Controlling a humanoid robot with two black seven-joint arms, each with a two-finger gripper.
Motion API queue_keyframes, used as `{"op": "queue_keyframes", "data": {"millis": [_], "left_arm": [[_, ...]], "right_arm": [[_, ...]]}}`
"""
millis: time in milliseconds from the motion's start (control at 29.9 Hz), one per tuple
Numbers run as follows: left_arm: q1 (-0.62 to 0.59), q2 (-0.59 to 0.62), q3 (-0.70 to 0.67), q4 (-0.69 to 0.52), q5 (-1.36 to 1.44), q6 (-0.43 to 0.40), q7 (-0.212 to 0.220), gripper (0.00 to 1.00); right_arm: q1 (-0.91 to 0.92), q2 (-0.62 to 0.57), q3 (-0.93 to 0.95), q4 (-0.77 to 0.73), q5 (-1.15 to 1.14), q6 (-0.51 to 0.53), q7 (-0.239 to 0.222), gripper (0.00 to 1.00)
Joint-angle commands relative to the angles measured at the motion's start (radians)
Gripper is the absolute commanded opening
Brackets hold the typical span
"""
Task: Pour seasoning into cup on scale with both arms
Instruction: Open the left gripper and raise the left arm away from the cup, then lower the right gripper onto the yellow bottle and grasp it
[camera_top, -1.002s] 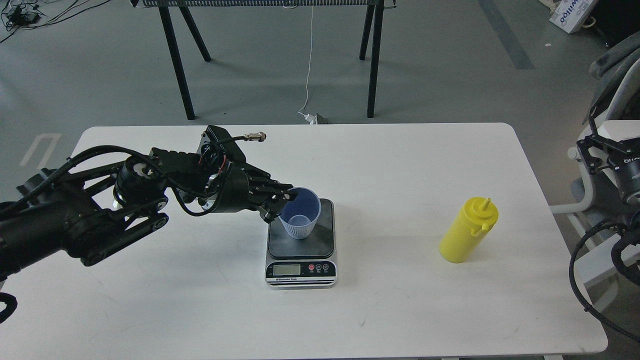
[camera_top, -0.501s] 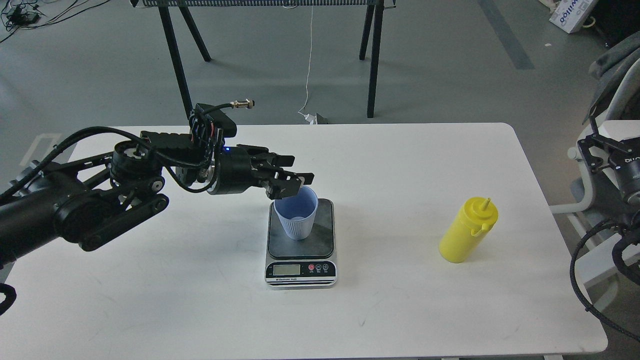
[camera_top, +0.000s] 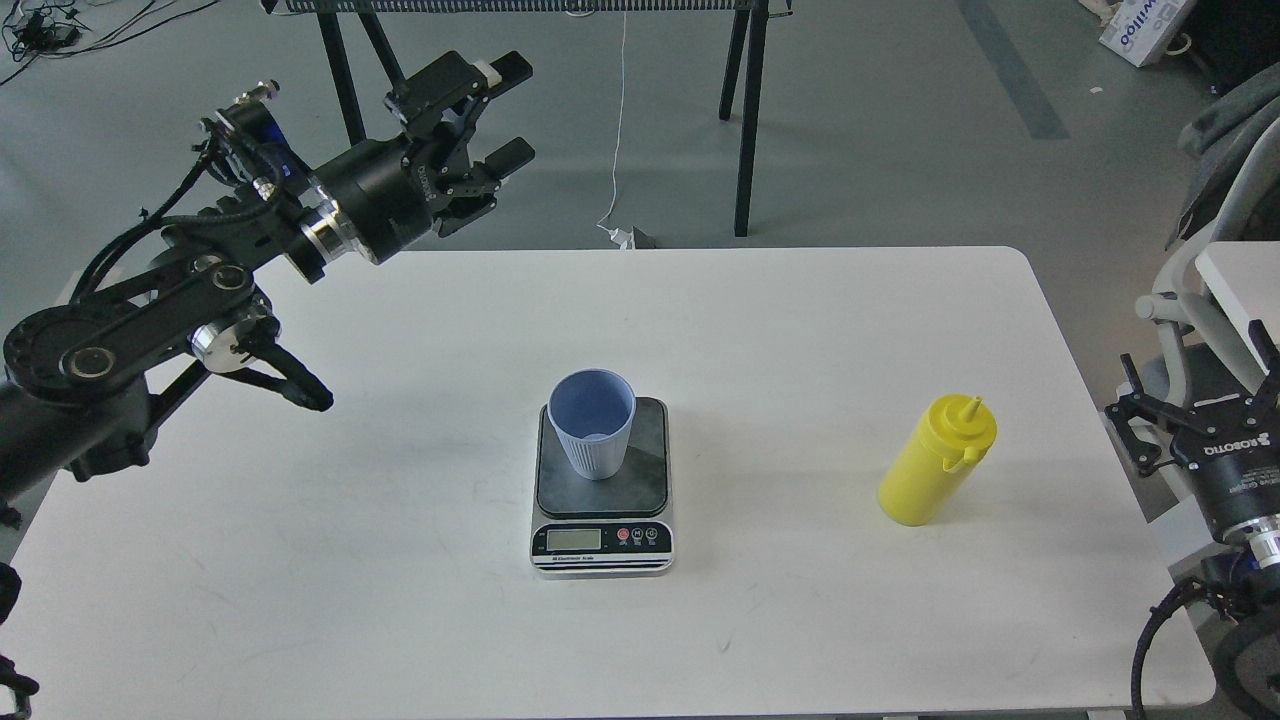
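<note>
The light blue-grey cup (camera_top: 592, 423) stands upright on the dark plate of the scale (camera_top: 646, 470) at the middle of the white table. The yellow seasoning bottle (camera_top: 937, 460) stands upright to the right, with its cap off the nozzle and hanging at its side. My left gripper (camera_top: 503, 113) is open and empty, raised high over the table's far left edge, well away from the cup. My right gripper (camera_top: 1195, 402) is open and empty just off the table's right edge, to the right of the bottle.
The white table (camera_top: 400, 600) holds only the scale, cup and bottle. Black trestle legs (camera_top: 745, 120) stand on the floor behind it. A white frame (camera_top: 1185, 290) stands off the right edge, close to my right arm.
My left gripper has let go of the cup, lifted, and swung back to the upper left. The cup stays on the scale. My right gripper has moved a little lower.
</note>
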Motion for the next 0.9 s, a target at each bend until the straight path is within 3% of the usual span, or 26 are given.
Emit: {"op": "queue_keyframes", "data": {"millis": [0,267,501,668,768,869], "left_arm": [[0.016,-0.004,-0.01,0.039,-0.253,-0.006,0.003,1.0],[0.03,-0.009,-0.012,0.095,-0.415,-0.044,0.003,1.0],[0.068,-0.006,-0.062,0.1,-0.461,-0.066,0.003,1.0],[0.077,-0.003,-0.07,0.1,-0.461,-0.066,0.003,1.0],[0.077,-0.003,-0.071,0.1,-0.461,-0.063,0.001,1.0],[0.079,-0.003,-0.071,0.1,-0.461,-0.061,0.001,1.0]], "right_arm": [[-0.15,0.041,0.003,0.063,0.002,0.0,0.015,1.0],[-0.221,0.127,-0.115,0.069,0.072,0.0,0.001,1.0],[-0.205,0.141,-0.195,0.176,0.101,0.0,0.001,1.0],[-0.115,0.147,-0.203,0.162,0.098,0.0,-0.002,0.99],[-0.051,0.156,-0.256,0.138,0.103,0.0,-0.044,0.98],[0.0,0.169,-0.296,0.133,0.103,0.0,-0.049,0.96]]}}
